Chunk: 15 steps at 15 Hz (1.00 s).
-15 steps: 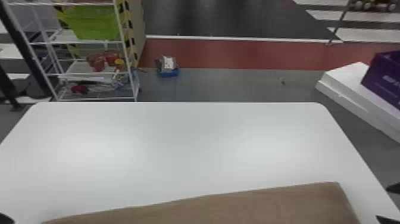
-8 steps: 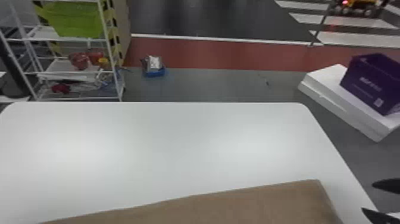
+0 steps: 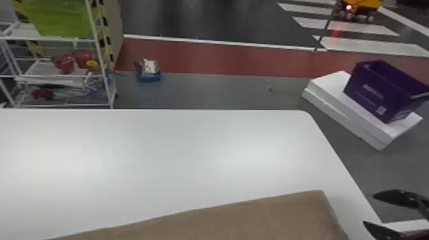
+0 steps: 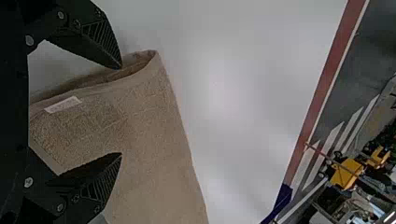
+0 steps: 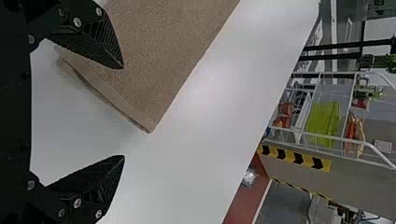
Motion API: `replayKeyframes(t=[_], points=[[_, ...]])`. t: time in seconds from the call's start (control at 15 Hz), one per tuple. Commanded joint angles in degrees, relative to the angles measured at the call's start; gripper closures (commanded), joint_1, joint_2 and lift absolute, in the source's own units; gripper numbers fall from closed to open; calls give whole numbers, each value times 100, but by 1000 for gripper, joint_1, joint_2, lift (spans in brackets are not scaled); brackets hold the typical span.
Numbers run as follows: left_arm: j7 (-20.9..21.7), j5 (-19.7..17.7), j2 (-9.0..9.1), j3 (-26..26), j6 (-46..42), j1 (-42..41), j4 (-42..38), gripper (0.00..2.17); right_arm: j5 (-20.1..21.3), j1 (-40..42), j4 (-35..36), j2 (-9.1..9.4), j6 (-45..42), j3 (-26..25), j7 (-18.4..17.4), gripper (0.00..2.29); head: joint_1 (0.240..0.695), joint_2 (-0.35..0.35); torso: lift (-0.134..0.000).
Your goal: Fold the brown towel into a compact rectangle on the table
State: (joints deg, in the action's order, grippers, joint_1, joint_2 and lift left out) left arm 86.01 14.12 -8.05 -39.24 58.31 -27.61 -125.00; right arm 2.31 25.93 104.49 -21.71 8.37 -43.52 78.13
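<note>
The right gripper (image 3: 369, 209) is hanging by the smooth white desk's (image 3: 191, 153) right edge, ridged black fingers gaping. The left gripper (image 4: 121, 111) is holding its fingers wide apart near a pale tag (image 4: 63, 104). The brown towel (image 3: 242, 220), fuzzy and layered, is lying along the near side.

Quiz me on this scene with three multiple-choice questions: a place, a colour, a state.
1. Where is the purple bin?
A) On the towel
B) On white slabs
C) On the red strip

2. What colour is the large bin on the shelving rack?
A) Green
B) Orange
C) White

3. How is the right gripper?
A) Shut on the towel
B) Shut, empty
C) Open

1 B: it sits on them, right of the table.
2 A: the head view shows green.
3 C: its fingertips stand apart.
</note>
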Motion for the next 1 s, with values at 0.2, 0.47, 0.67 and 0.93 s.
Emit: replayKeyframes(t=[0.2, 0.47, 0.67, 0.93], points=[[-58, 275, -48, 268, -17, 186, 230, 265, -55, 0, -165, 0, -278, 10, 19, 228, 695, -191, -123], [-163, 460, -83, 294, -52, 186, 309, 265, -55, 0, -271, 0, -419, 45, 19, 228, 695, -183, -123], [-172, 609, -101, 382, -52, 168, 371, 265, -20, -27, -280, -9, -419, 106, 19, 228, 695, -172, -123], [-137, 768, -101, 540, -34, 150, 362, 275, 24, -80, -324, -35, -419, 177, 19, 228, 695, -167, -123]])
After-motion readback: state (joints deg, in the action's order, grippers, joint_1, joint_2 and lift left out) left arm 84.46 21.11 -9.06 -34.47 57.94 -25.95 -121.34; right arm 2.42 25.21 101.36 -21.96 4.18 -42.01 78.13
